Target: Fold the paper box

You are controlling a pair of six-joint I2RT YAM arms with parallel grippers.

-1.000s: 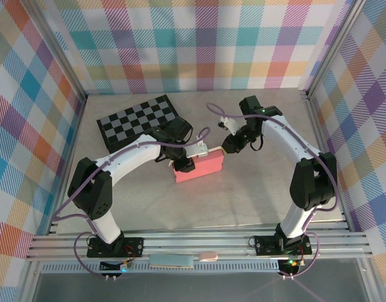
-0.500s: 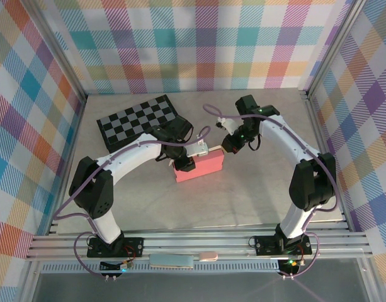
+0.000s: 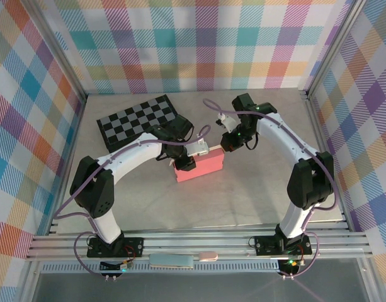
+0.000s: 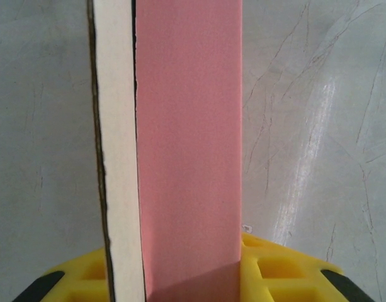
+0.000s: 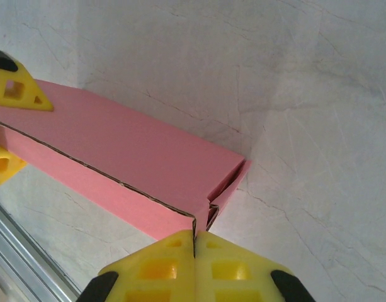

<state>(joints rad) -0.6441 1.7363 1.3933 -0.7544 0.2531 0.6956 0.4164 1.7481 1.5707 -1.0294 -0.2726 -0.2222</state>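
Note:
The paper box stands mid-table on a long edge, not fully shut. My left gripper is shut on its left end. In the left wrist view the pink face and its whitish edge run up between the yellow fingers. My right gripper is at the box's far right corner, shut. In the right wrist view its closed fingertips touch the corner of the box, where an end flap stands slightly ajar. I cannot tell whether any card is pinched between them.
A black-and-grey checkered board lies at the back left, just behind the left arm. Plaid walls close in the table on three sides. An aluminium rail runs along the near edge by the arm bases.
My right gripper has closed its jaws and turned slightly at the box's right end. The left gripper and the box have stayed put.

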